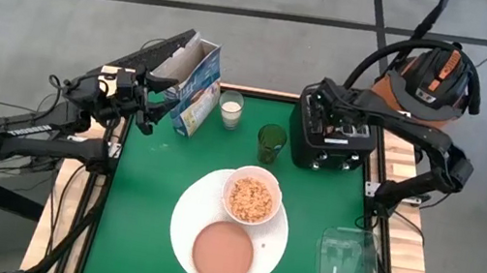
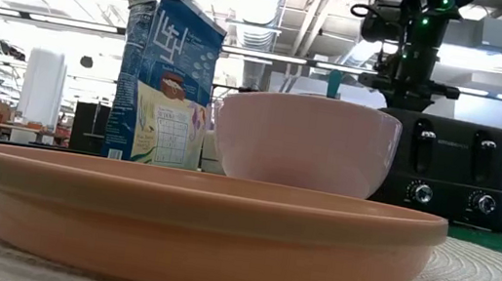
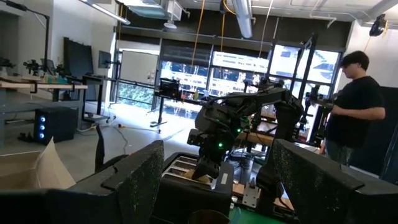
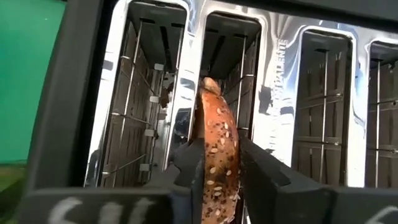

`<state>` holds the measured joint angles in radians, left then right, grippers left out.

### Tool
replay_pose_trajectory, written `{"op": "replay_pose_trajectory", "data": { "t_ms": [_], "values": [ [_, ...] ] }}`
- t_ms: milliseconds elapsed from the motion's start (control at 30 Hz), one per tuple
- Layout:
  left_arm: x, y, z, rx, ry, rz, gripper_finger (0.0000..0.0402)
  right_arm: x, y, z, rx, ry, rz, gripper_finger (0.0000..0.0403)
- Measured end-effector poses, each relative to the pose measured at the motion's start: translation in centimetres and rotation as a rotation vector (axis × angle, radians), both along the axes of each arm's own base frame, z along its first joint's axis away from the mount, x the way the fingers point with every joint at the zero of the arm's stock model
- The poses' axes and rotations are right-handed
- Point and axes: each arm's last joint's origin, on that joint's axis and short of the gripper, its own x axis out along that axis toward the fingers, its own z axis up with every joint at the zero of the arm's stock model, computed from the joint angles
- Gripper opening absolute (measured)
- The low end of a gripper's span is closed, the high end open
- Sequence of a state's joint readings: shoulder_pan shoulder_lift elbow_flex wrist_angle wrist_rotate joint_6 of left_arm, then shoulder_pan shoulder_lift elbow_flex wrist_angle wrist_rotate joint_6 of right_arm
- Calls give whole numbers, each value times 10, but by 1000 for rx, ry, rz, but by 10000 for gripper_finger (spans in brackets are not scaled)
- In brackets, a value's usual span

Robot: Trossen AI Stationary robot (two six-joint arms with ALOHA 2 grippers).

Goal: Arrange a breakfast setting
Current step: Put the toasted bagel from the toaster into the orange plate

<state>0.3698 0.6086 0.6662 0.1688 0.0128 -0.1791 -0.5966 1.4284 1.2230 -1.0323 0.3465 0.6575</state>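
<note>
Right gripper [image 4: 217,165] clamped on bagel [image 4: 217,149] above toaster [image 1: 332,131] slot edge; left gripper [image 1: 153,103] jaws apart beside cereal box [image 1: 195,85].

Dark jointed arms, black cables, white lettering on left arm [image 1: 29,130]

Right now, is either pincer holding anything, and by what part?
The right pincer grips the bagel by its flat faces, edge-up over a toaster slot. The left pincer, beside the cereal box, holds nothing.
</note>
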Motion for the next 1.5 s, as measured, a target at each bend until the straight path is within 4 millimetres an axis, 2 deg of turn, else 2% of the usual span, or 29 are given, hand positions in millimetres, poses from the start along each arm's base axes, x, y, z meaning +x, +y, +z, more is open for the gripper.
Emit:
{"op": "replay_pose_trajectory", "data": {
  "t_ms": [333,433,667,1000,1133,1300,1500],
  "values": [
    [0,0,-1,-3,6,1,288,-1,0,0,4,6,2,87],
    [0,0,-1,-4,9,0,288,-1,0,7,-4,10,0,86],
    [1,0,-4,-17,42,1,288,-5,2,39,-27,25,8,85],
    [1,0,-5,-15,52,2,288,-16,10,103,-88,7,77,85],
    [1,0,-5,-15,52,1,288,-21,22,131,-111,-8,131,85],
    [1,0,-7,-19,68,-5,288,-30,46,163,-89,-67,218,86],
    [2,0,-8,-24,85,-5,288,-40,86,187,-56,-268,348,86]
  ]
}}
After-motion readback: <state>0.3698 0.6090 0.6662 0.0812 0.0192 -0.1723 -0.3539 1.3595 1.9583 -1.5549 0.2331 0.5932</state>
